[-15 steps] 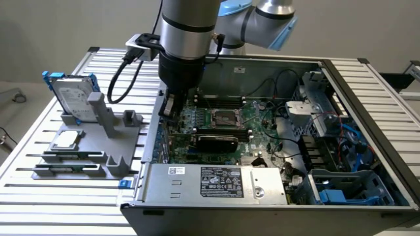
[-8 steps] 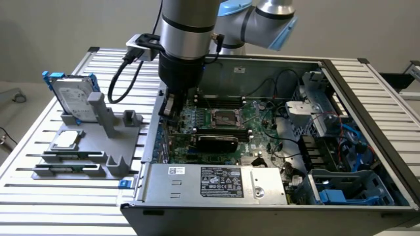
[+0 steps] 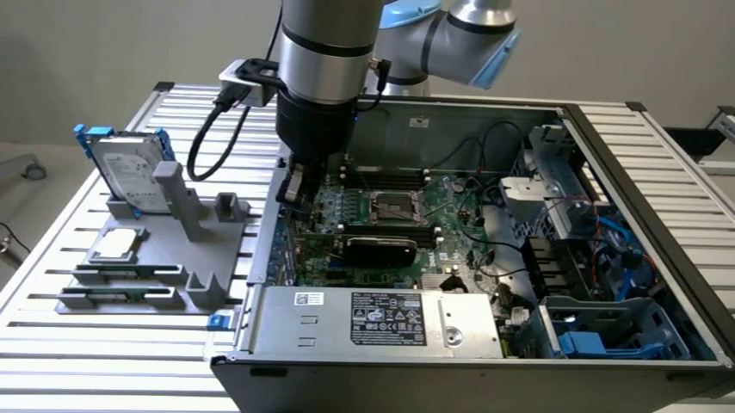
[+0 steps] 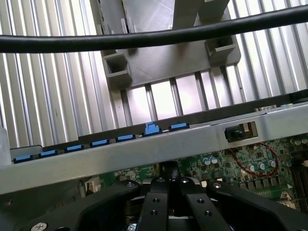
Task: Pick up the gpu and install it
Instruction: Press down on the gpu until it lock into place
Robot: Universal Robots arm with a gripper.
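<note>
From the exterior view's left: grey parts stand (image 3: 172, 249) on the slatted table (image 3: 69, 344), with the silver hard drive in a blue frame (image 3: 126, 172) upright in it and a small square chip (image 3: 115, 245) lying flat in front. A few memory sticks (image 3: 120, 297) sit in the stand's low slots.

Next, the open PC case (image 3: 483, 344) lying on its side, motherboard (image 3: 391, 215) facing up. My gripper (image 3: 296, 194) is down inside the case along the wall at the exterior view's left, well above the board near the rear slot edge. In the wrist view its fingers (image 4: 154, 204) are pressed together; I see nothing pinched between them.

The gpu (image 3: 379, 249) is in the case, standing on edge on the board just below the CPU socket (image 3: 391, 206), black shroud showing. I can't tell if it's fully seated. The gripper is near it but apart.

Further right: power supply (image 3: 379, 318) at the front, then cables and drive bays (image 3: 597, 335).
</note>
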